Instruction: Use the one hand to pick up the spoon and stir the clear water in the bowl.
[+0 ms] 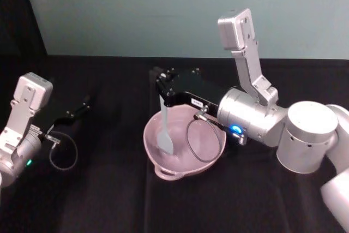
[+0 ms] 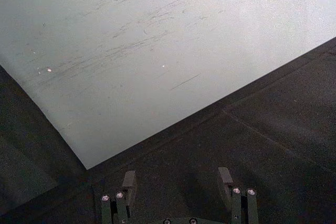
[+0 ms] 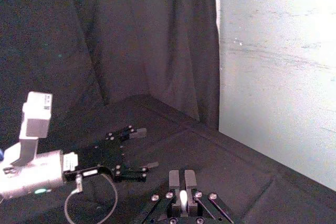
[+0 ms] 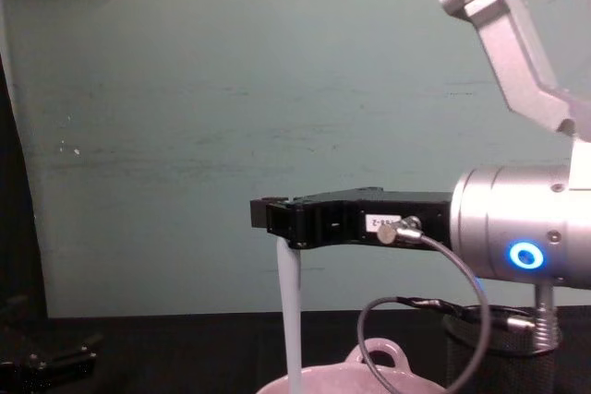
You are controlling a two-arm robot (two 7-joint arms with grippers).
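1. The right gripper point(image 1: 162, 83) is over the far-left rim of the bowl point(image 1: 180, 172), its fingers clamped on the top of the spoon point(image 1: 165, 129).
2. In the head view the spoon hangs almost straight down, with its flat head low inside the bowl towards the left wall. I cannot tell whether it touches water.
3. From the side, the chest view shows the right gripper point(image 4: 268, 214) held level and well above the bowl point(image 4: 369, 374). The spoon point(image 4: 292, 320) drops from its tip to behind the rim, beside the bowl's small loop handle point(image 4: 383, 352).
4. The right wrist view looks along its own gripper point(image 3: 182, 187) - the white end of the spoon point(image 3: 182, 199) sits pinched between the fingers.
5. A grey cable point(image 1: 199, 140) loops from the wrist over the right half of the bowl.
6. A black mesh cup point(image 4: 499, 357) stands behind the cable in the chest view.
7. The left gripper point(image 1: 82, 106) is parked low over the black worktop point(image 1: 109, 200), well left of the bowl - its fingers point(image 2: 128, 179) stand apart, holding nothing.
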